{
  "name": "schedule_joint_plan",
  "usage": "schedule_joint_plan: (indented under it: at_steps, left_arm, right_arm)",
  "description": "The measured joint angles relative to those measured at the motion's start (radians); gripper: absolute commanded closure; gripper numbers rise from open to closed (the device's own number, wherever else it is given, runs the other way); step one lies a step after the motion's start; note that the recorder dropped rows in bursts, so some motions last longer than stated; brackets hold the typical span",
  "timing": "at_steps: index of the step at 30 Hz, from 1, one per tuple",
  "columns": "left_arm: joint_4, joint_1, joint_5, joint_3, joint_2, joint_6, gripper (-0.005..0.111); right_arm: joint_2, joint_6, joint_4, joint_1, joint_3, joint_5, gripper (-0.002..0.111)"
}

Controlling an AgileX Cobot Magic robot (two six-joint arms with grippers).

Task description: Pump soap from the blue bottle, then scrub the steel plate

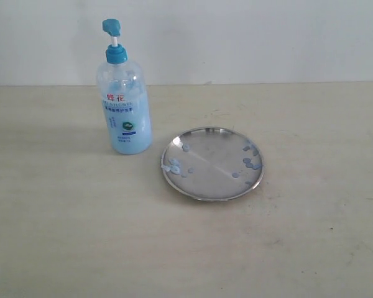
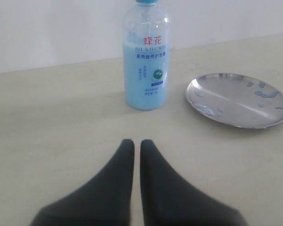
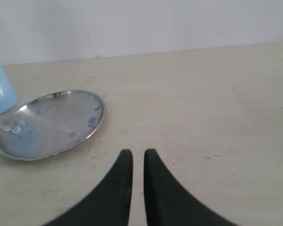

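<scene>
My left pincer (image 2: 137, 142) is pointing out across the worktop (image 2: 47, 122). Its two dark fingers (image 2: 115, 183) are drawn almost together, with only a thin slit showing between them, and it is gripping nothing. Ahead of it and well apart, the blue bottle (image 2: 146, 61) is standing upright. Pale blue liquid is filling most of its clear body, and its red-lettered label (image 2: 151, 52) is facing my left wrist camera.

My right pincer (image 3: 137, 153) is sitting the same way: the fingers are nearly touching, with a narrow gap between the tips and nothing between them. The steel plate (image 3: 52, 127) is lying flat on the worktop ahead of this pincer and off to one side, apart from the fingertips.

In the exterior view the blue bottle (image 1: 125, 118) is standing on the left, toward the pale wall (image 1: 267, 37). Its bright blue pump head (image 1: 112, 28) is sitting raised on a white stem (image 1: 114, 42). The steel plate (image 1: 214, 158) is resting just beside the bottle, to the right and a little nearer the camera, not touching it. Soap droplets (image 1: 174, 164) are clustering along the plate's left edge, nearest the bottle, and another group is dotting its right side near the rim. The plate's middle is showing bare, shiny metal.
</scene>
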Motion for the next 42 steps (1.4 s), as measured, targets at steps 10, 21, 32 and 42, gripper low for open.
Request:
schedule_joint_plan:
  at_steps: [10,21,32,42]
  left_arm:
    - [0.000,0.000,-0.001,0.000,0.000,0.000,0.102]
    - [0.000,0.105,0.021,0.000,-0.063,0.000,0.102]
    - [-0.056,0.264,0.073,0.000,-0.211,-0.081,0.102]
    - [0.072,0.264,-0.092,0.000,-0.211,-0.128,0.102]
  right_arm:
    - [0.000,-0.008,-0.007,0.000,0.000,0.000,0.108]
    - [0.000,-0.008,-0.007,0.000,0.000,0.002,0.108]
    - [0.000,-0.008,-0.007,0.000,0.000,0.007,0.108]
    - [0.000,-0.008,-0.007,0.000,0.000,0.007,0.108]
